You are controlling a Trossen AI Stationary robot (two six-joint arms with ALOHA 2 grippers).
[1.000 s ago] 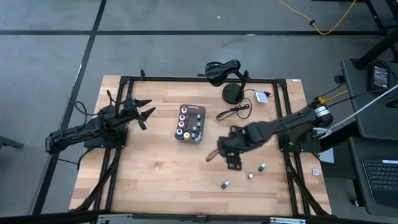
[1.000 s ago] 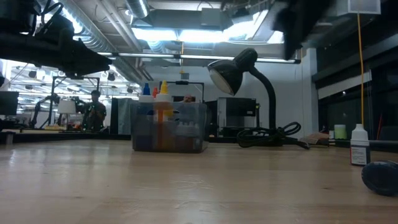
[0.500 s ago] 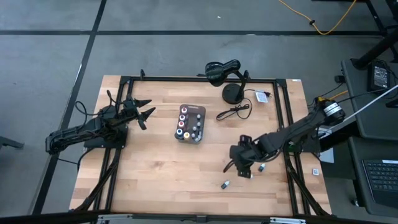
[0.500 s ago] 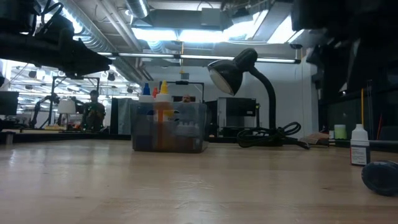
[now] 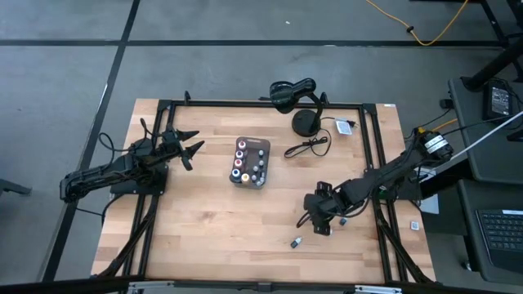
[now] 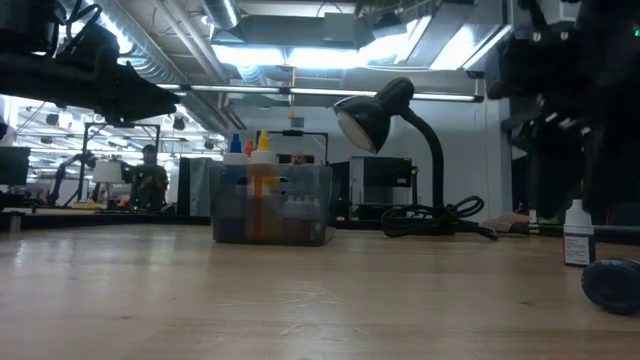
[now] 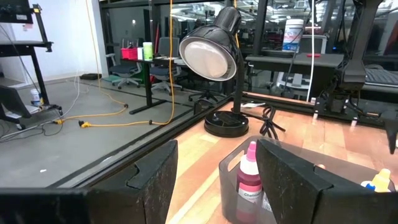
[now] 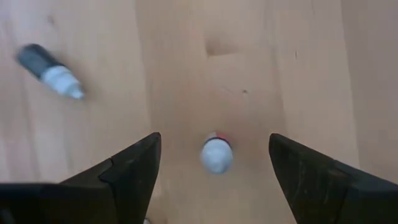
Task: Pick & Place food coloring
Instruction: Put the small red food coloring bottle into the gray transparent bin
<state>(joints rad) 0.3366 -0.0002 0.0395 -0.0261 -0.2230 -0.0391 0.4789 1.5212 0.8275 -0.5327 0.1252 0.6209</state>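
Note:
Several food coloring bottles stand in the clear tray [image 5: 249, 162] at the table's middle. Loose bottles lie near the right front: one on its side [image 5: 296, 242], also seen in the right wrist view [image 8: 50, 70]. A white-capped bottle [image 8: 216, 154] stands upright on its base on the wood [image 6: 577, 233]. My right gripper [image 5: 317, 220] hangs open, pointing steeply down, with a finger on either side above this upright bottle [image 8: 214, 140], touching nothing. My left gripper [image 5: 189, 147] waits open and level at the table's left, facing the tray [image 7: 217, 186].
A black desk lamp [image 5: 292, 94] with a round base [image 5: 306, 122] and cable stands at the far edge. A dark bottle [image 6: 612, 285] lies on its side close to the low camera. Bare wood lies between the tray and the table's near edge.
My right gripper has swung toward the table's right and near edges and sunk toward the wood, coming down over the loose bottles, still open. The bottles have kept their places.

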